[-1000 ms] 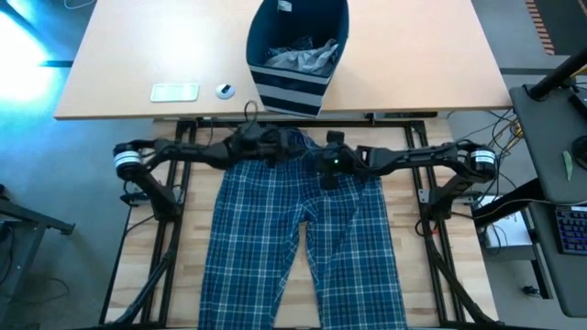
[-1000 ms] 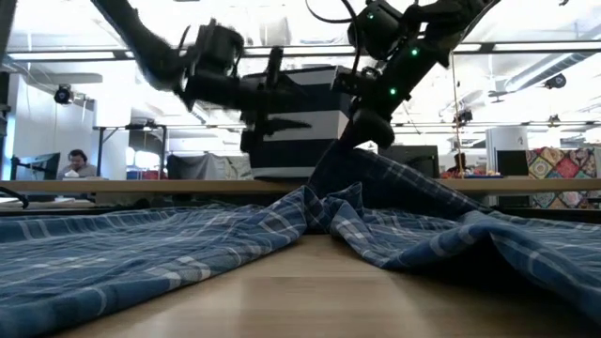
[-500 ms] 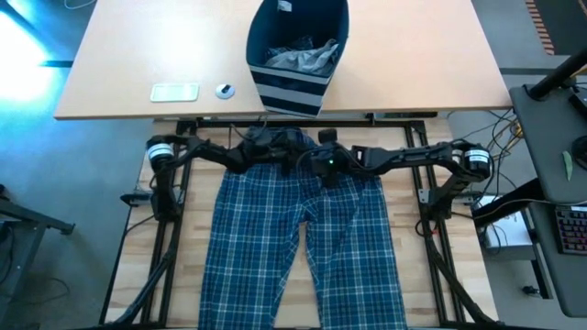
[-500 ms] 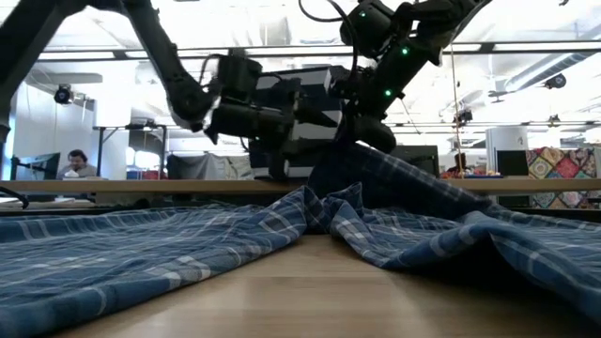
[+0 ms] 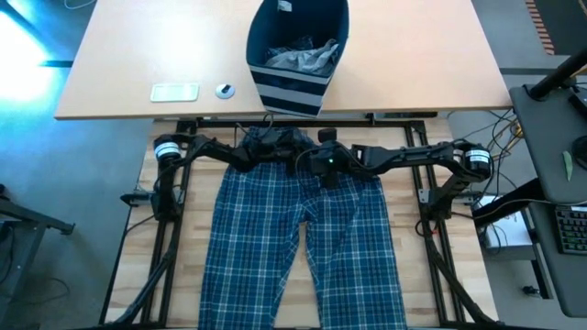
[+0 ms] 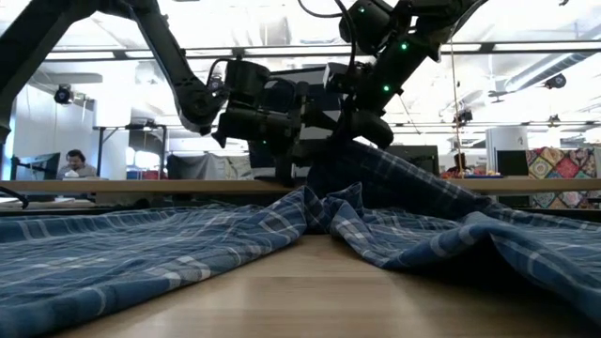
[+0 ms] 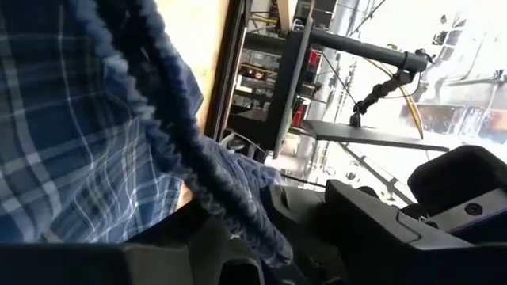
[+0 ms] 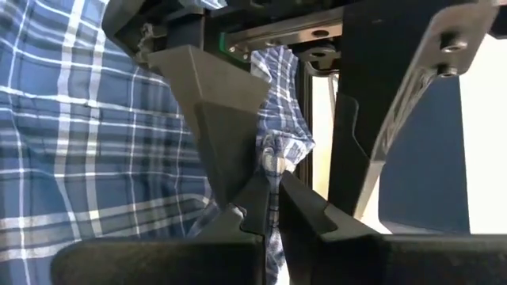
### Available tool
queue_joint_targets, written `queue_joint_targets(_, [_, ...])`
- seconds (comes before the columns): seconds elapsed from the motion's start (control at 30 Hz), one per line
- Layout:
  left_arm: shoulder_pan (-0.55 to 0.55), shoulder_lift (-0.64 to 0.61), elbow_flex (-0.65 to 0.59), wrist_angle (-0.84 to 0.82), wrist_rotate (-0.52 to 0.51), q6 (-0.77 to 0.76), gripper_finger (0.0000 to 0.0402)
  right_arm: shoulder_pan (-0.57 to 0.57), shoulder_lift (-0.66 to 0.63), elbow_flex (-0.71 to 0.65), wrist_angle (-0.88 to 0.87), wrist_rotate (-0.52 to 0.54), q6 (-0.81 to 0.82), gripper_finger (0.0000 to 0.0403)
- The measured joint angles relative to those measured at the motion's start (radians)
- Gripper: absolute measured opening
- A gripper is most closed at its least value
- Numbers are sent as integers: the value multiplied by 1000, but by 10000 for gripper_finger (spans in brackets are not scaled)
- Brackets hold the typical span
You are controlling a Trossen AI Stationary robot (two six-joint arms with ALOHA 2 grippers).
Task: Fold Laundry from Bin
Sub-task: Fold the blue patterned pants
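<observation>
Wooden slats of the near table carry the plaid trousers, spread flat with both legs running toward the near edge and the waistband at the far end. There the right gripper has its fingers pinched together on a fold of the waistband, lifting it clear of the table, as the right wrist view shows. The left gripper sits just beside it at the same raised band, fingers apart around the gathered elastic edge but not yet closed on it. Beyond, on the paler desk, the bin stands upright with grey cloth left inside.

The step looks like regripping the waistband for a first fold. The next move calls for the left fingers to close on the band, right beside the right grip, so the waist can be pulled taut.
</observation>
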Motion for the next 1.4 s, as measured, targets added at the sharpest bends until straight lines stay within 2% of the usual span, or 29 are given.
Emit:
queue_joint_targets(0.27, [2, -3, -2, -35, 2, 11, 76, 2, -12, 0, -29, 2, -20, 13])
queue_joint_targets(0.53, [31, -3, -2, -30, 18, 59, 14, 2, -17, 1, -27, 9, -22, 19])
queue_joint_targets(0.6, [44, -5, -4, -28, 33, 66, 5, 2, -23, 17, -54, 12, 14, 34])
queue_joint_targets(0.77, [104, -13, -5, -39, 102, 111, 2, 2, -29, 156, -302, 0, 180, 97])
queue_joint_targets(0.9, [170, -20, 7, -50, 253, 169, 1, 2, -50, 273, -527, -64, 342, 152])
queue_joint_targets(1.0, [225, -55, 23, -101, 364, 229, 1, 13, -83, 312, -649, -99, 449, 181])
queue_joint_targets(1.1, [282, -108, 47, -286, 448, 349, 1, 44, -131, 306, -696, -116, 549, 199])
queue_joint_targets(1.2, [334, -167, 112, -612, 481, 564, 0, 79, -175, 291, -712, -115, 639, 204])
queue_joint_targets(1.3, [373, -185, 232, -998, 463, 856, 0, 110, -195, 274, -710, -97, 708, 205])
queue_joint_targets(1.4, [400, -156, 372, -1308, 353, 1129, 0, 135, -200, 252, -710, -88, 761, 205])
